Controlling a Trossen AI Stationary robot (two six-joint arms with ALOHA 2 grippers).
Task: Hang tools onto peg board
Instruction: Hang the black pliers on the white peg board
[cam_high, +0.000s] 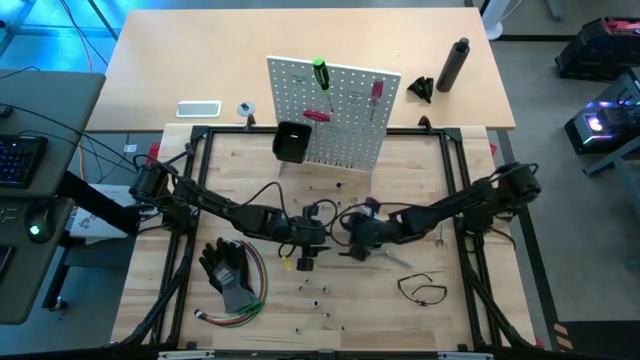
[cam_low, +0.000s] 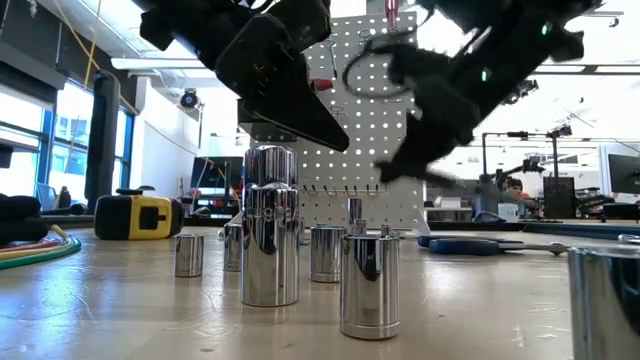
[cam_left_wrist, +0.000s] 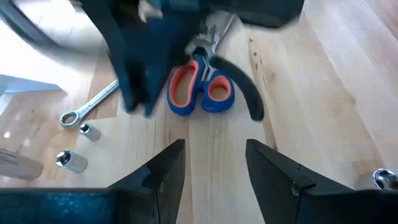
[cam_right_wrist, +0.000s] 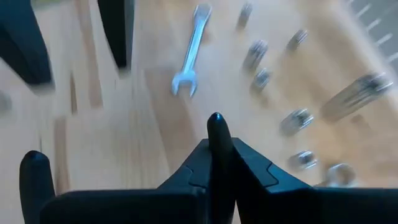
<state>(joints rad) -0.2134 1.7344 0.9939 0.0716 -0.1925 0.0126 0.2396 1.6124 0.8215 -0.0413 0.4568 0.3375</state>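
Observation:
The peg board (cam_high: 335, 110) stands upright at the table's far side. A green screwdriver (cam_high: 321, 73), a red screwdriver (cam_high: 376, 95) and red pliers (cam_high: 316, 116) hang on it, and a black bin (cam_high: 292, 142) sits on its front. Blue-and-orange-handled scissors (cam_left_wrist: 202, 90) lie flat on the table in front of my left gripper (cam_left_wrist: 214, 168), which is open and stands above the wood. My right gripper (cam_right_wrist: 217, 134) faces it at mid-table (cam_high: 347, 233), raised and shut on a black-handled tool. A silver wrench (cam_left_wrist: 90, 106) lies beside the scissors.
Several chrome sockets (cam_low: 270, 235) stand near the front edge. A yellow tape measure (cam_low: 135, 215) is left of them, with black gloves (cam_high: 228, 270) and coloured wires (cam_high: 240, 310) at front left. A thin black loop (cam_high: 420, 288) lies at front right. A phone (cam_high: 198, 109) lies left of the board.

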